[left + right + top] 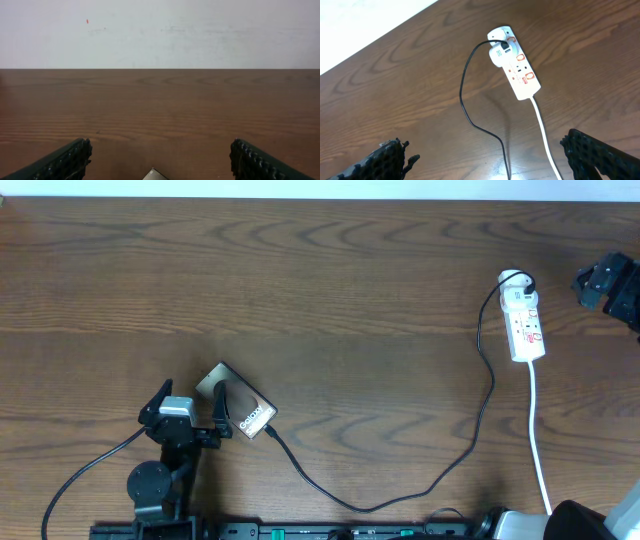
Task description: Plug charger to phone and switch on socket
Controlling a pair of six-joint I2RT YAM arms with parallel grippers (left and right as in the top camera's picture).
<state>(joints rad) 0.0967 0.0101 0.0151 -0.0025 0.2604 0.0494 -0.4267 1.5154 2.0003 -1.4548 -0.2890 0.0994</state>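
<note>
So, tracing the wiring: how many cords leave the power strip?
2: the black charger cable from the power strip's far end to the phone; the white cord from its near end.

Left gripper (190,395) sits in lower left of overhead frame, jaws spread wide, pointing toward frame top. Left arm (152,480) is folded close behind it at the bottom edge. In left wrist view both fingers (62,164) sit at the bottom corners. Right gripper (603,280) is at the upper right edge, jaws wide apart. Right arm (585,522) base is in the lower right corner.
</note>
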